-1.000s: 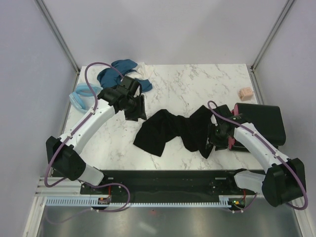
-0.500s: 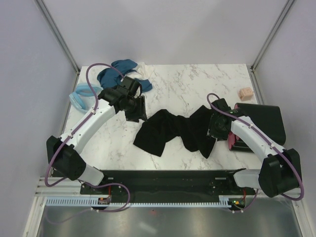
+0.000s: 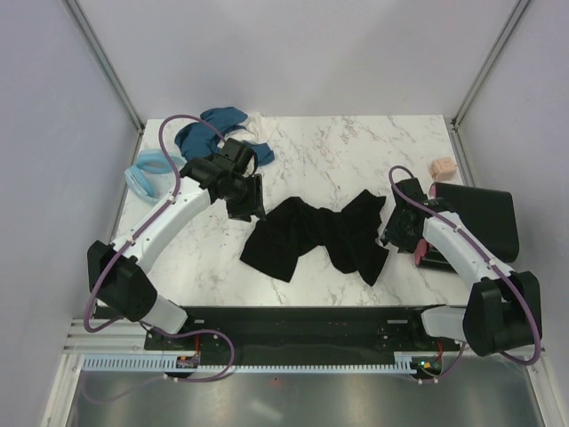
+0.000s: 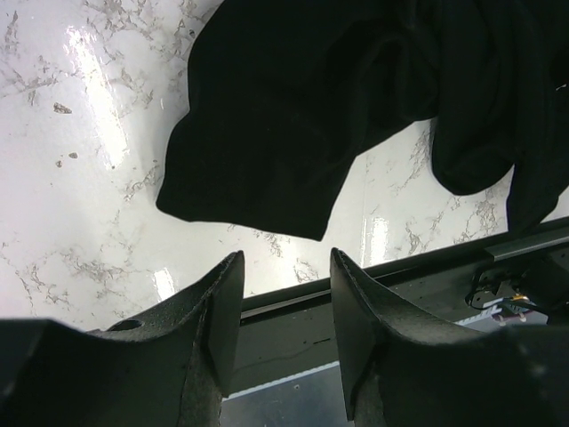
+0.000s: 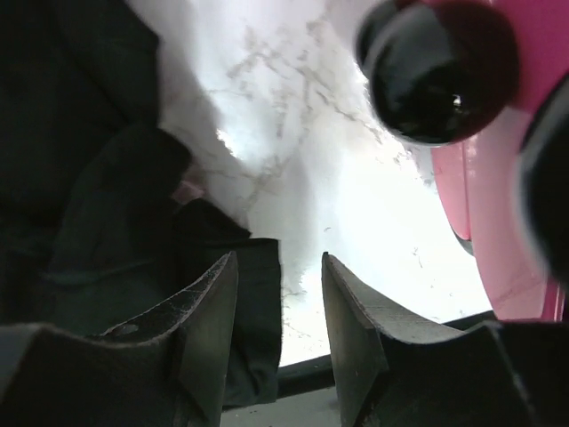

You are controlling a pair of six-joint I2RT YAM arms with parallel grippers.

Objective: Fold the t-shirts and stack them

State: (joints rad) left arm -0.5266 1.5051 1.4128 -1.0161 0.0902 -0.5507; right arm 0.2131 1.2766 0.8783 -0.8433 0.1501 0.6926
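Observation:
A crumpled black t-shirt lies in the middle of the marble table; the left wrist view has it ahead of the fingers. My left gripper hovers by its left end, open and empty. My right gripper is at the shirt's right edge, open, with a black hem lying loose beside its left finger. Folded black t-shirts are stacked at the right, with pink cloth under them. Teal-blue and light blue t-shirts are heaped at the back left.
A small pinkish-beige block sits near the right wall, behind the stack. Grey walls close the table on three sides. The black base rail runs along the near edge, and it also shows in the left wrist view.
My right gripper has moved back and to the right, toward the stack, and its jaws have narrowed a little. The shirt's right end has not visibly shifted. The left arm has barely moved.

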